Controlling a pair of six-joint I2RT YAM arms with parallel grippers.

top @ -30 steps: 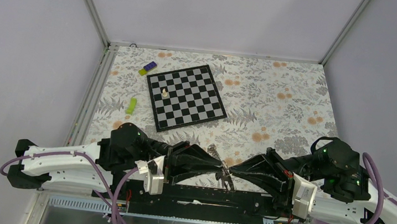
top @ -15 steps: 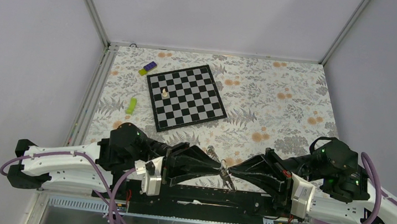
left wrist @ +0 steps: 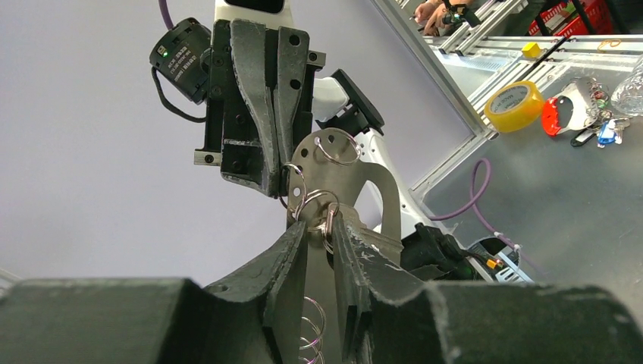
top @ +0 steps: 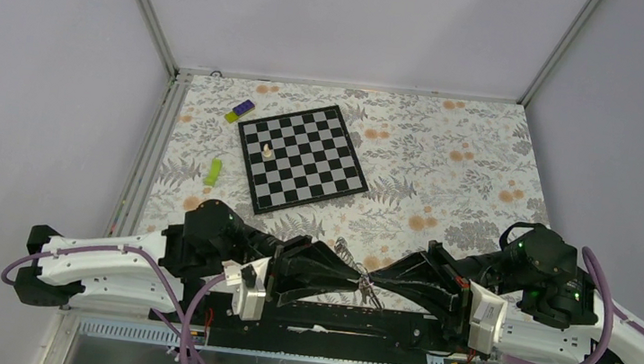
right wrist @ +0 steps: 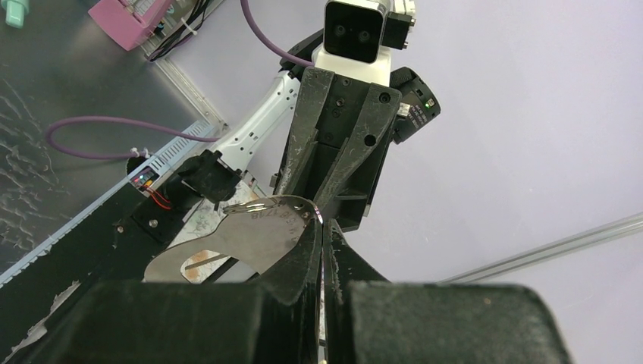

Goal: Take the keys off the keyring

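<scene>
Mid-air, tip to tip, high over the near edge of the floral-print table cover (top: 447, 159).

Clamped flat in right gripper (right wrist: 322, 227), jaws fully together: thin silvery flat metal key-holder plate with stamped digits on its face, its end sticking out toward the other arm. Probably gripped on the flat so it cannot twist, as the anchor side.

Pinched in left gripper (left wrist: 322, 233), jaws at a narrow gap: thin silvery wire keyring (left wrist: 329, 220), right at the fingertips and touching the plate's edge. Narrow grip fits a thin wire, likely for sliding or prying the ring along the plate's hole.

Second small wire ring (left wrist: 337, 148) threaded through a hole in the plate, clear of both pincers. Loose coil of wire loops (left wrist: 315, 334) dangling under the left fingers. More small metal bits hanging below the meeting point in the top view, too small to sort. No blue tag visible on the held rings.

Held aloft, apparently so the ring hangs free and both wrist cameras face the joint.

Judged: plate not yet off the ring, separation in progress. Next move calls for a slow opposed pull or a twist. Risk of the wire slipping out of the narrow pinch.

Black-and-white chessboard (top: 301, 157) well apart, not involved.
</scene>
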